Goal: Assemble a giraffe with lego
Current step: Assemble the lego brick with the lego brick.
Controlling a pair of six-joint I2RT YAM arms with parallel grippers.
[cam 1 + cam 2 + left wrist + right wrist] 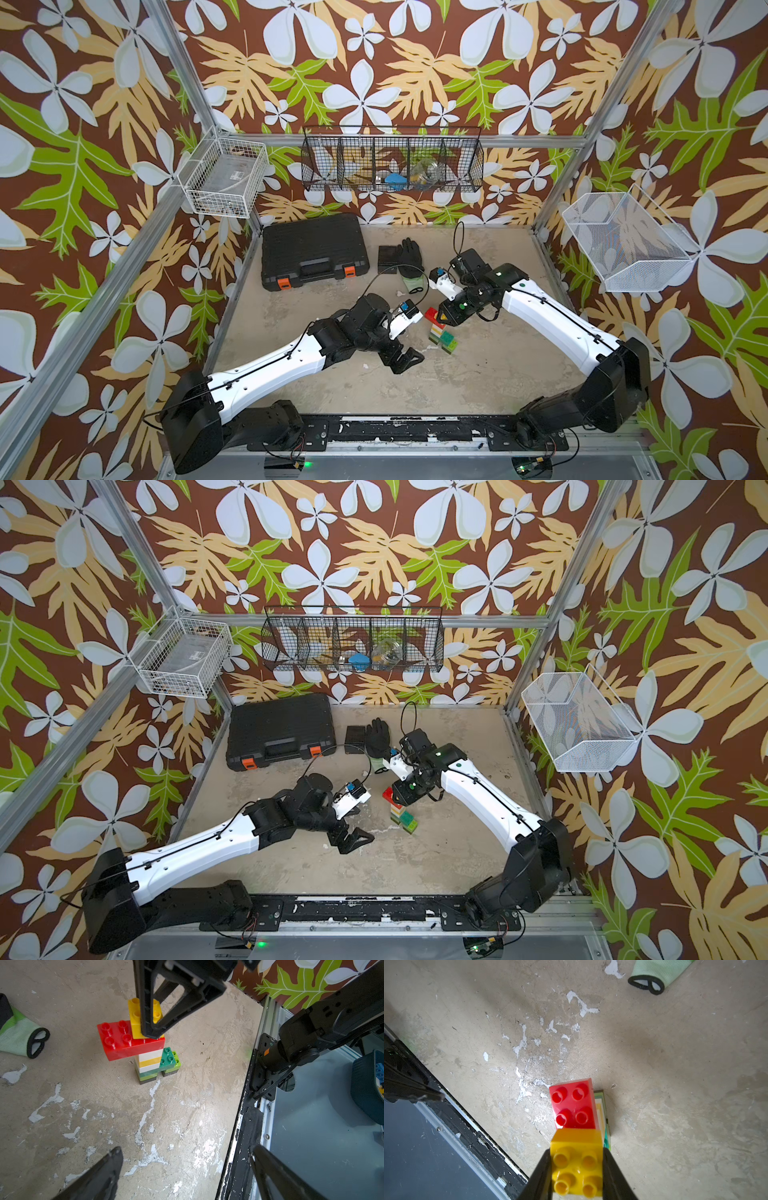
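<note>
Hanging black wire basket [462, 166] holds blue object [395, 181], clear jar [427, 170].

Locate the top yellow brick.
The yellow brick sits atop the giraffe, on one end of the red brick, pinched by the right gripper; in a top view that is mid-table, near the glove.

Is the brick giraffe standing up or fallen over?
Upright: the giraffe stands on both legs on the table, the right gripper shut on its yellow top brick.

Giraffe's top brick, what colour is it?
Yellow; the top brick shows best in the right wrist view.
</note>
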